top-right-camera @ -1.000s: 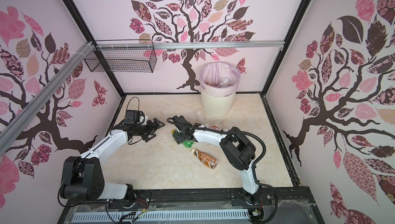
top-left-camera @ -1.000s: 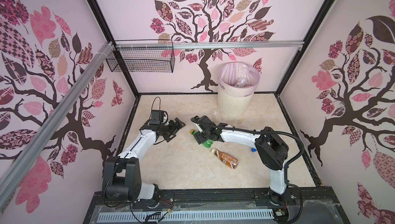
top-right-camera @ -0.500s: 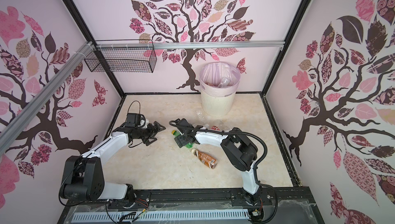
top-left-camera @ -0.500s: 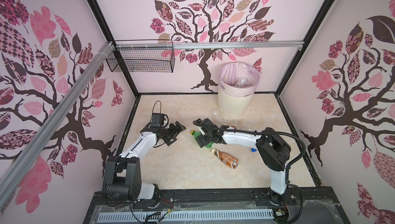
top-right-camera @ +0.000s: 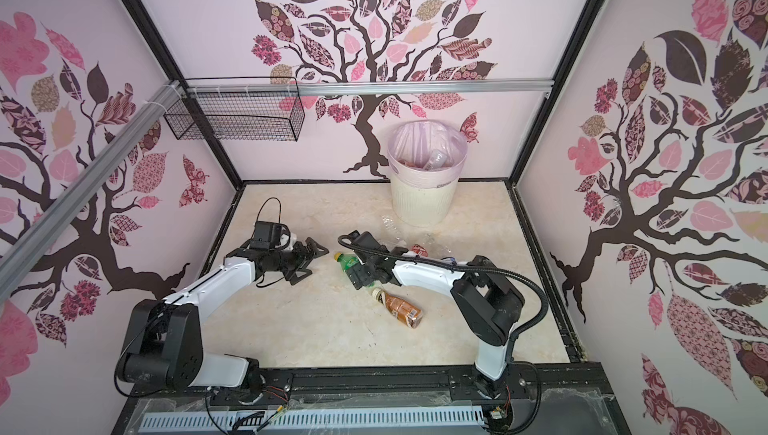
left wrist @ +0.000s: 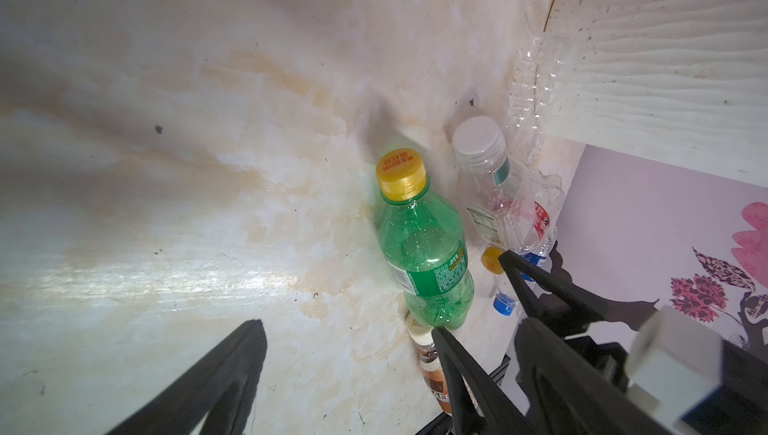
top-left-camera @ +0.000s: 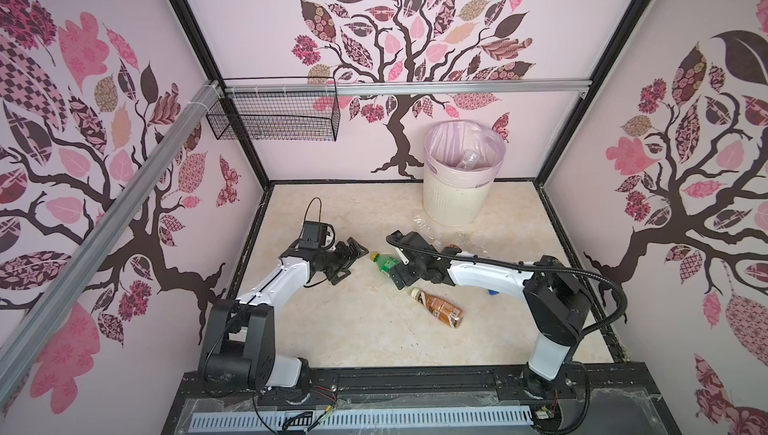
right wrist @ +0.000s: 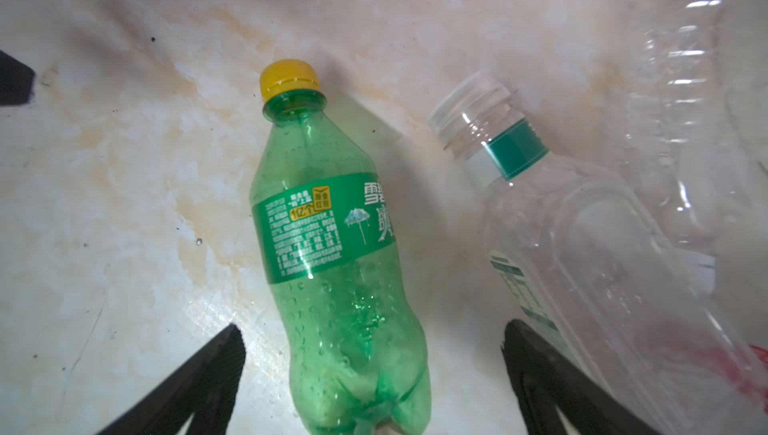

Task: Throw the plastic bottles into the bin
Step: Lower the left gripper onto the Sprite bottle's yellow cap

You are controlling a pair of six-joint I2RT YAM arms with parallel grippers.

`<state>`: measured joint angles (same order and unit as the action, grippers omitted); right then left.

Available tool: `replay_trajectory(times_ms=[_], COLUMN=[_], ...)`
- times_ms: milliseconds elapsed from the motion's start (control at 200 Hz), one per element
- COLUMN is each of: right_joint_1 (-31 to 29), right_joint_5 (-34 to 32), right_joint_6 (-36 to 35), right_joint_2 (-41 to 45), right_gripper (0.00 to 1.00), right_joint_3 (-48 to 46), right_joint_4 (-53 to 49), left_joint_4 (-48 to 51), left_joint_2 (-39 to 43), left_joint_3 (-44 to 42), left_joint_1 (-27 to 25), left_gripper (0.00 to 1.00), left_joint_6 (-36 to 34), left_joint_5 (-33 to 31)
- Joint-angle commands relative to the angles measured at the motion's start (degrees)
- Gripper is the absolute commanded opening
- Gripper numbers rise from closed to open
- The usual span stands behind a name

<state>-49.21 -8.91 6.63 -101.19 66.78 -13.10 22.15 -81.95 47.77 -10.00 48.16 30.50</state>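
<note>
Since right pincer [right wrist: 372,329] widened, green bottle [right wrist: 332,246] straddled

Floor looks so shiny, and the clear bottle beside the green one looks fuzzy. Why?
Left wrist view: glare streaks white across the floor, probably from a light overhead. Right wrist view: the clear bottle sits very close, soft-edged, catching bright reflections.

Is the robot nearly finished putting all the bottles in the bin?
Not nearly. Done: at least one clear bottle lies inside the bin. In hand: nothing gripped yet; the right end effector is open around the green bottle on the floor, and the left end effector is open and empty. Left: the green one, the brown-labelled bottle and several clear bottles near the bin.
</note>
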Motion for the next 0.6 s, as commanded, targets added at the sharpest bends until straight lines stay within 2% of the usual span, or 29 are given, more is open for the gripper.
replay_trajectory(times_ms=[0, 295, 595], right_joint_1=[-0.20, -0.11, -0.15], right_joint_5=[-2.27, -5.55, -6.34], right_joint_6=[0.68, 0.05, 0.05], right_joint_2=[5.32, 11.98, 14.79], right_gripper=[1.00, 0.99, 1.00], right_joint_3=[-0.84, -2.71, -4.84], right_joint_4=[-1.08, -1.40, 0.53], left_joint_4=[-2.47, -8.41, -13.54], left_joint_2=[-1.56, -6.64, -11.66], left_joint_3=[-0.18, 0.13, 1.71], left_joint_1=[-1.66, -2.96, -3.91], left_gripper=[0.98, 0.93, 0.89], left_joint_6=[2.04, 8.46, 13.48], left_joint_5=[-0.89, -3.54, -4.10])
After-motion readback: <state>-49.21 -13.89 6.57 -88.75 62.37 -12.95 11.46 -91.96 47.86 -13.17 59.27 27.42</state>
